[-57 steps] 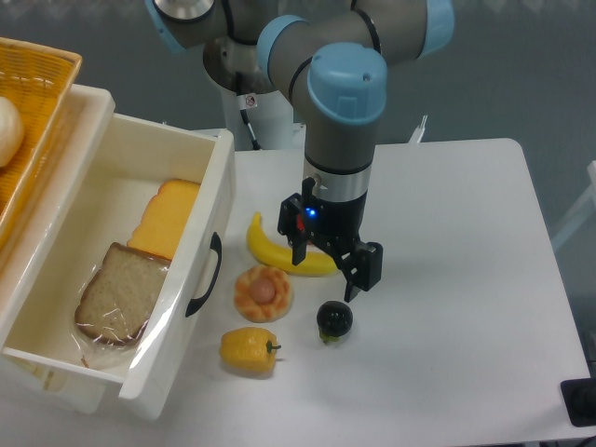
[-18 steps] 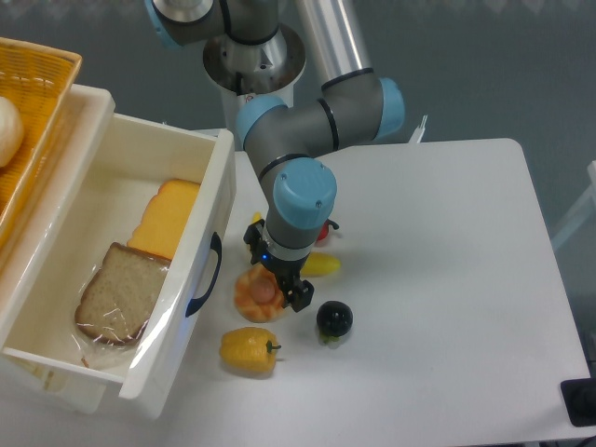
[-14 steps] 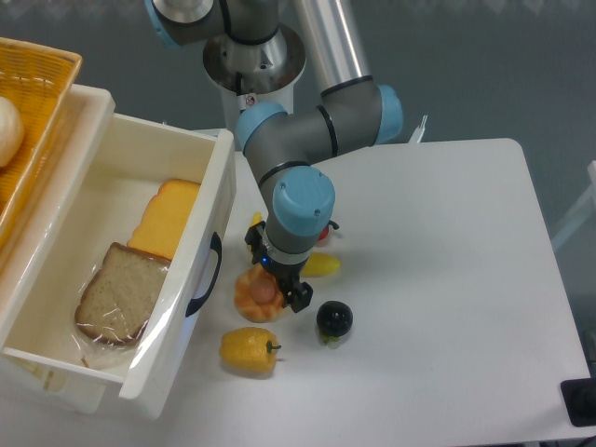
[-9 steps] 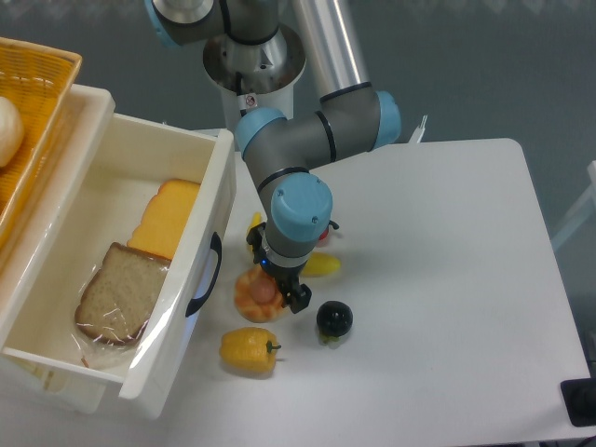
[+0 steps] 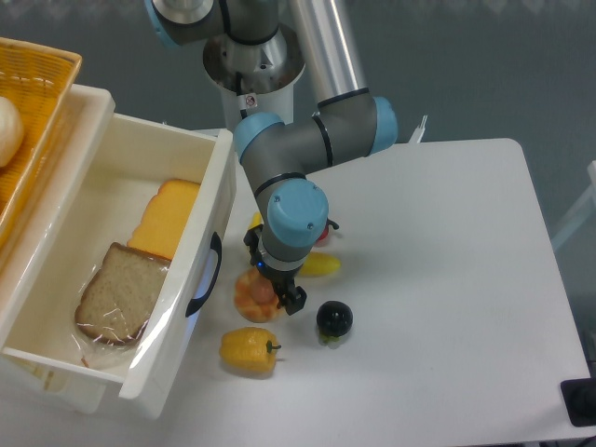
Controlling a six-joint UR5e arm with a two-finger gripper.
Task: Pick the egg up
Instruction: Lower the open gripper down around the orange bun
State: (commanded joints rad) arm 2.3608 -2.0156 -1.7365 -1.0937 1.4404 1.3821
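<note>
The egg (image 5: 249, 294), a flat round toy with a scalloped pale orange rim and a darker centre, lies on the white table (image 5: 447, 279) just right of the drawer handle. My gripper (image 5: 271, 279) points down right over it and covers its right half. One dark fingertip (image 5: 294, 301) stands at the egg's lower right edge; the other finger shows at the left of the blue wrist at the egg's upper side. The jaws look spread around the egg, open, and the egg rests on the table.
A yellow pepper (image 5: 249, 351) lies just below the egg and a small black round fruit (image 5: 334, 318) to its right. A banana (image 5: 319, 264) and something red sit behind the wrist. The open white drawer (image 5: 209, 200) with bread and cheese stands at left.
Since 3.2 s ago the gripper has moved left from above the banana and come down over the egg. In the last second it shifted only slightly left. The egg has stayed put.
</note>
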